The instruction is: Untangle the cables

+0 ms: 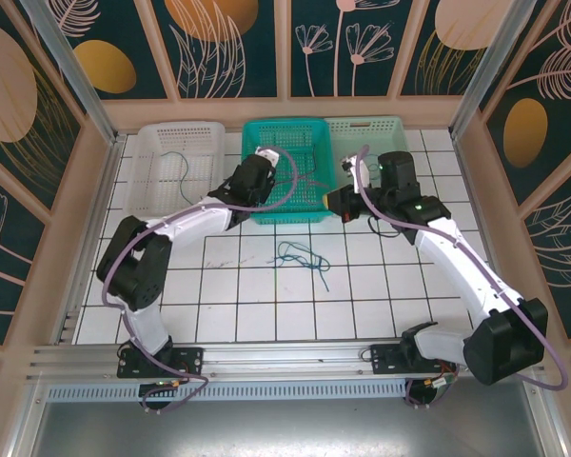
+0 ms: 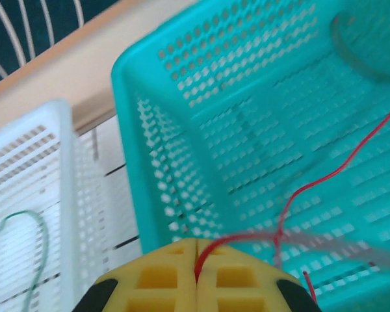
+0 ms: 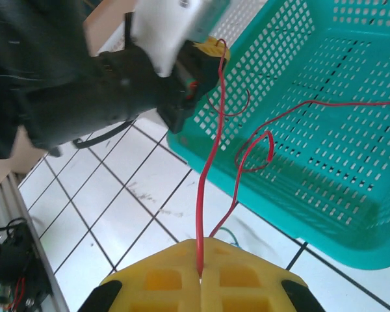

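Right wrist cam: right gripper (image 3: 200, 263) with its jaws pressed together on the red cable (image 3: 205, 162).
The cable rises almost straight from the yellow jaws to the yellow tips of the black-bodied left gripper (image 3: 212, 49), at the corner of the teal basket (image 3: 351, 250). A second red strand loops over the basket rim and runs on inside. White gridded worktop (image 3: 117, 214) underneath, with scuffs on one tile.

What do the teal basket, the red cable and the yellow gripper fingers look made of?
Teal basket: moulded plastic with a slight sheen, going by the regular rows of holes in its walls.
Red cable: thin wire in a smooth, plastic-like sheath that holds loose curves. The core is not visible.
Yellow fingers: probably matte hard plastic with recessed square pockets, possibly printed.
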Robot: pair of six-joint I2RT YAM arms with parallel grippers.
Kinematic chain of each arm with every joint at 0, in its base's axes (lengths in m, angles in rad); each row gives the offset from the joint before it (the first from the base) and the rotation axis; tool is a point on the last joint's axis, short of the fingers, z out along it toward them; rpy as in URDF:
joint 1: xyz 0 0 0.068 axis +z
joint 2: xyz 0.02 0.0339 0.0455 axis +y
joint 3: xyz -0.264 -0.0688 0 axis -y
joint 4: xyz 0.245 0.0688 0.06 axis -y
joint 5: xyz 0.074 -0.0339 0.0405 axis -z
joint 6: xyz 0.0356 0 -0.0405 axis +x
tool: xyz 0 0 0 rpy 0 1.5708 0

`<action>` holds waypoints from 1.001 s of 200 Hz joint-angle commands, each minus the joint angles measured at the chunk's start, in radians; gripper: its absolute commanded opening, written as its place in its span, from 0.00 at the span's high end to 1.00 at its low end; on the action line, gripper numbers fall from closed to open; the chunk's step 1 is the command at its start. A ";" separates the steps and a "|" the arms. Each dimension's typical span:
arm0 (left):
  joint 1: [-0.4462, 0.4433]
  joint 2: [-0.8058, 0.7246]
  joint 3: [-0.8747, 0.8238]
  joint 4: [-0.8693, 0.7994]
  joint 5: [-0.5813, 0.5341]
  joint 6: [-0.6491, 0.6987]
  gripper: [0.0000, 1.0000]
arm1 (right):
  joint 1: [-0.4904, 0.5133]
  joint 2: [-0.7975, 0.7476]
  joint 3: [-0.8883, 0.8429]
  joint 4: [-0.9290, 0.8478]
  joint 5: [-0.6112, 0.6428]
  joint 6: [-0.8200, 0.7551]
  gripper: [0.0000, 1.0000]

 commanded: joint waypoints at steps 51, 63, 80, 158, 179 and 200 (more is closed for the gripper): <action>0.004 -0.183 -0.004 0.043 0.023 -0.073 0.20 | -0.029 -0.027 0.046 -0.089 -0.111 -0.068 1.00; 0.003 -0.220 0.002 0.016 0.092 -0.104 0.18 | -0.031 -0.013 0.058 -0.090 -0.126 -0.062 1.00; 0.004 -0.278 0.000 0.000 0.210 -0.140 0.17 | -0.034 0.017 0.073 -0.080 -0.137 -0.038 1.00; 0.004 -0.204 0.026 -0.151 0.144 -0.157 0.20 | -0.041 0.141 0.134 -0.026 -0.133 0.042 1.00; 0.003 -0.066 0.090 -0.253 -0.092 -0.068 0.23 | -0.060 0.139 0.143 -0.034 -0.117 0.044 1.00; 0.003 -0.107 0.034 -0.183 0.043 -0.148 0.25 | -0.069 0.136 0.141 -0.020 -0.127 0.055 1.00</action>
